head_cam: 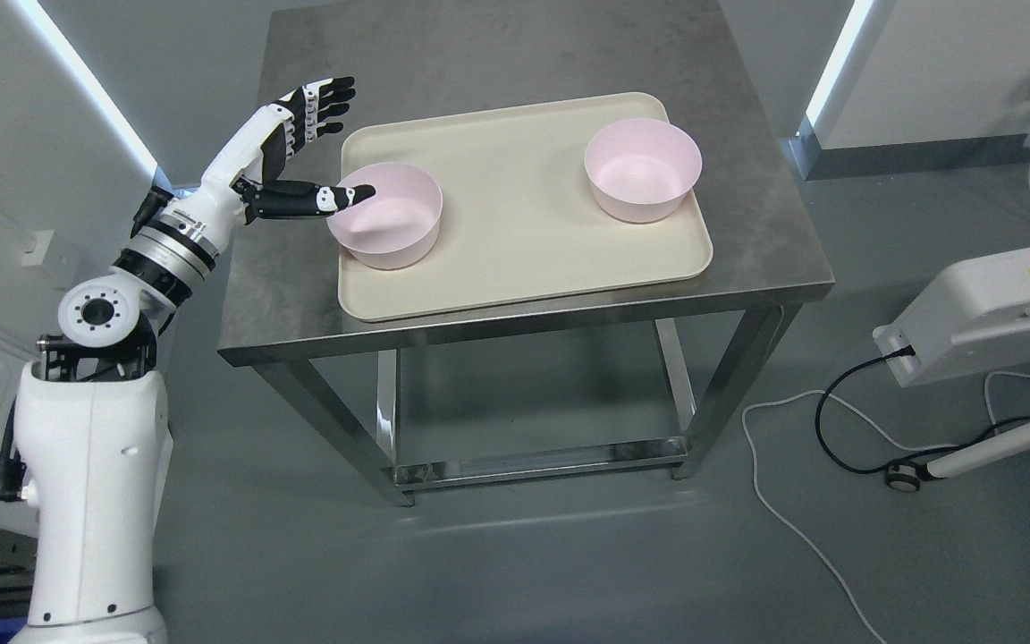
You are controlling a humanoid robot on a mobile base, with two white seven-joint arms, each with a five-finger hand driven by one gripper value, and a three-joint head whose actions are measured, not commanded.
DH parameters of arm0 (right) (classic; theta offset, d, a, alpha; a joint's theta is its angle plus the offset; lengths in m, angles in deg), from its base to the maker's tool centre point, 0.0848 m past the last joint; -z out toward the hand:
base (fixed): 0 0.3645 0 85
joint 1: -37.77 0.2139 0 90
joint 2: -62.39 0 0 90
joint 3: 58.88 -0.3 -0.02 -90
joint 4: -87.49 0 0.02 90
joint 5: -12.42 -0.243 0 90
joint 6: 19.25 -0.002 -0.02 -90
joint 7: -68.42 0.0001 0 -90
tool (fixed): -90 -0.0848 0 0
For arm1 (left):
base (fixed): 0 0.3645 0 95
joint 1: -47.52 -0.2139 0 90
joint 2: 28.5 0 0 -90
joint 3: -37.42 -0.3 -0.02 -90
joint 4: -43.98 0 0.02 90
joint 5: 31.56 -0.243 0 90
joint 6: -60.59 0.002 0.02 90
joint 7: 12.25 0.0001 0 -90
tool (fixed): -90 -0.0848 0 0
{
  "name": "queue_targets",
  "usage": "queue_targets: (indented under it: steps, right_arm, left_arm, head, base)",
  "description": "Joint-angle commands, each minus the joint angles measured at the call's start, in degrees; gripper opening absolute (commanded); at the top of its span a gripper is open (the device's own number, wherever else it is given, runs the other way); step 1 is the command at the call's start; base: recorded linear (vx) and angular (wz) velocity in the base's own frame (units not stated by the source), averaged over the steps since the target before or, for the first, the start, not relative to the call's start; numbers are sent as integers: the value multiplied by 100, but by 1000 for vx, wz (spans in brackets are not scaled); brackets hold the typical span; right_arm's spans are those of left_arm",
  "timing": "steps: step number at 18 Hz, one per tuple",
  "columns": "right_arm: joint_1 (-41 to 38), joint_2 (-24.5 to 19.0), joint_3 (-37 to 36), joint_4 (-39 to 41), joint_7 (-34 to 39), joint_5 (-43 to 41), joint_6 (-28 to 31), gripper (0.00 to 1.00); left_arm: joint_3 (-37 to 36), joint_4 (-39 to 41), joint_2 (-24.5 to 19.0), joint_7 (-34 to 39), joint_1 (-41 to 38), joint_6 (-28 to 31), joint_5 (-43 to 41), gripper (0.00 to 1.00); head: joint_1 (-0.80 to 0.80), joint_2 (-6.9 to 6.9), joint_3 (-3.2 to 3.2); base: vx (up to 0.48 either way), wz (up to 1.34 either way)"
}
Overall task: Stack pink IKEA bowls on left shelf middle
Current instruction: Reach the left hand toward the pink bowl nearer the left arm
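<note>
Left hand (pixel 300 148) spread open, thumb tip hovering over near round pink plastic bowl (pixel 385 215); second matching bowl (pixel 643 169) well apart, both on beige tray (pixel 515 259).

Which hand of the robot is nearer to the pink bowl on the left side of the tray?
Left. The left hand is open beside the left pink bowl, its thumb at the bowl's rim. The right hand is not in view.

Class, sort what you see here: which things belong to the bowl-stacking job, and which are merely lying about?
Belong to the job:
- left pink bowl, with the thumb over its rim
- right pink bowl
- left hand, fingers spread
- tray holding both bowls

Lying about:
- steel table under the tray
- white machine
- cables on the floor
</note>
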Motion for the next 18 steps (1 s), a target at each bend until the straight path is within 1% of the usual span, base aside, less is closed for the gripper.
queue_targets:
  steps: [1,5,8,11,13,16,18]
  right_arm:
    - [-7,100,0,0,0,0,0,100]
    - [2,100,0,0,0,0,0,100]
    - [2,100,0,0,0,0,0,100]
    - [2,100,0,0,0,0,0,100]
    - [2,100,0,0,0,0,0,100]
    - [2,100,0,0,0,0,0,100]
    - [-7,100,0,0,0,0,0,100]
  left_arm:
    - [-1088,-1391,-381,-290,1010,213,-1035,82]
    - [-1343,-1595,-205,-299,1117,213,-1511,81]
    - [-1406,-1647,-170,-299,1100,204,-1592,71]
    - [-1493,-1735,-135,-290,1108,178,-1688,65]
    - [-1555,-1770,-134,-282,1117,151,-1915,62]
    - [-1634,-1770,-99,-255,1161,99,-2346,61]
    - [-1625,-1762,-90,-246,1213,-76,-2505,53]
  head:
    - [0,0,0]
    - [0,0,0]
    - [0,0,0]
    - [0,0,0]
    - [0,0,0]
    - [0,0,0]
    - [0,0,0]
  base:
    - [0,0]
    - [0,0]
    - [0,0]
    - [0,0]
    - [0,0]
    - [0,0]
    - [0,0]
